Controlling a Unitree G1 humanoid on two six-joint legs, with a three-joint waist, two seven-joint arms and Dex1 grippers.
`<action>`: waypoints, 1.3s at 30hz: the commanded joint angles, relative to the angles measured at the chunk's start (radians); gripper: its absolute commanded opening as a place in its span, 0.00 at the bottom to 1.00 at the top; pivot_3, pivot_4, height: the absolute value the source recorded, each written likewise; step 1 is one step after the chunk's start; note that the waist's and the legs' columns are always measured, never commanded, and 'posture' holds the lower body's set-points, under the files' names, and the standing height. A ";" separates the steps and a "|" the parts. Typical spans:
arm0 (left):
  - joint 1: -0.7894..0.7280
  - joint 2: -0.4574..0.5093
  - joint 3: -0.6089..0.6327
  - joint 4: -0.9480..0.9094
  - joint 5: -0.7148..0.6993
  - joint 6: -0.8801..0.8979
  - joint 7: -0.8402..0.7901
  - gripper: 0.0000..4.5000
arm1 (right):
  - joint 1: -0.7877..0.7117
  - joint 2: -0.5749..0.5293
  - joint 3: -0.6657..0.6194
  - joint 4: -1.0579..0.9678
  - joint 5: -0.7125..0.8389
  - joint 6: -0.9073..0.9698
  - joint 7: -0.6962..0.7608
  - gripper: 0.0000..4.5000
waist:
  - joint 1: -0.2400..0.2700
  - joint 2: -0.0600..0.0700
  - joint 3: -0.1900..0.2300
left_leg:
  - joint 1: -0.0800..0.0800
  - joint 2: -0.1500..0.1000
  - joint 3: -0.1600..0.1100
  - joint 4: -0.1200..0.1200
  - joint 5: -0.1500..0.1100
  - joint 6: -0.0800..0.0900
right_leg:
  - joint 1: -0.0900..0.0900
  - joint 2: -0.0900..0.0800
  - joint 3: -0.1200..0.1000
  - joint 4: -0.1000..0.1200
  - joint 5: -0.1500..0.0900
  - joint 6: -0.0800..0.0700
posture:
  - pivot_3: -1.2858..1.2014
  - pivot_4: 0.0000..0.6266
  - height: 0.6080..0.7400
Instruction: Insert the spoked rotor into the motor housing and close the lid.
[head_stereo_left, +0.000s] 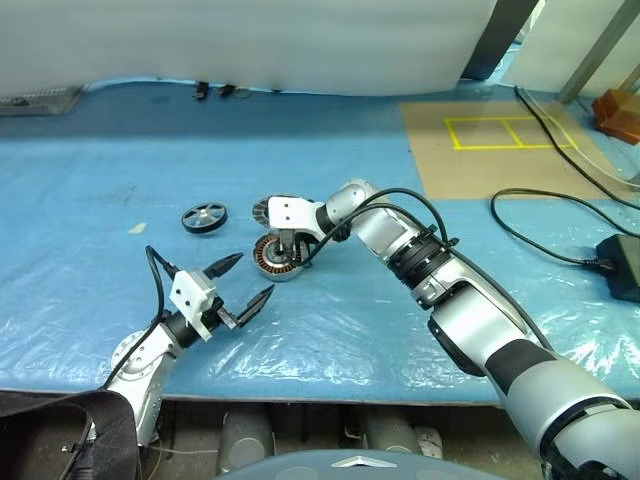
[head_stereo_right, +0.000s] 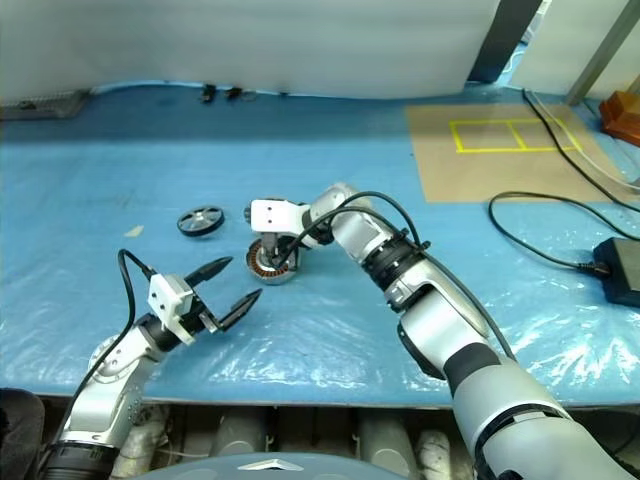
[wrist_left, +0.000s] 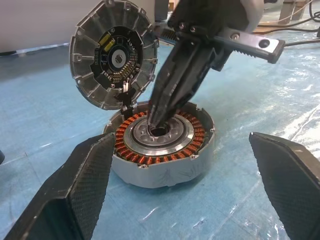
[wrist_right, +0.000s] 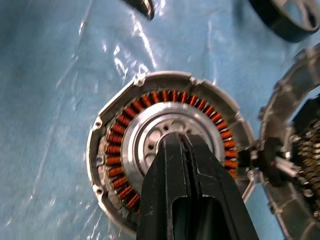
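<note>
Risk first: my closed right gripper pokes the motor housing hub at frame centre and could shove it; spoked rotor waits left, lid upright, left gripper open.

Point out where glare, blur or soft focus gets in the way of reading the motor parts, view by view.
Left eye view: white glare streaks on the blue plastic sheet in front of the motor housing. Left wrist view: housing and raised lid crisp; the left gripper fingers are near and soft. Right wrist view: copper windings sharp enough, but the lid at the edge is blurred and the shut right gripper hides part of the hub.
</note>
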 joint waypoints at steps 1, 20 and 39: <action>0.005 -0.003 0.005 -0.014 0.006 -0.024 0.005 1.00 | -0.040 0.014 0.007 0.008 -0.027 -0.044 0.008 0.00 | 0.000 0.000 0.000 | 0.000 0.000 0.000 0.000 0.000 0.000 | 0.000 0.000 0.000 0.000 0.000 0.000 | 0.52 0.24 1.00; -0.008 -0.021 0.002 0.003 0.015 -0.030 0.004 1.00 | 0.103 0.004 0.085 -0.101 -0.166 -0.260 -0.009 0.00 | 0.002 0.000 0.000 | 0.003 0.000 0.001 0.007 0.000 0.000 | 0.000 0.000 0.002 0.009 0.000 -0.001 | 0.52 0.24 1.00; -0.034 -0.022 -0.003 0.020 0.018 -0.027 0.001 1.00 | 0.057 0.011 -0.088 -0.033 -0.099 -0.200 -0.137 0.00 | 0.001 0.000 0.000 | 0.001 0.000 0.003 0.006 0.000 0.000 | -0.002 0.000 0.002 0.009 -0.001 -0.002 | 0.52 0.24 1.00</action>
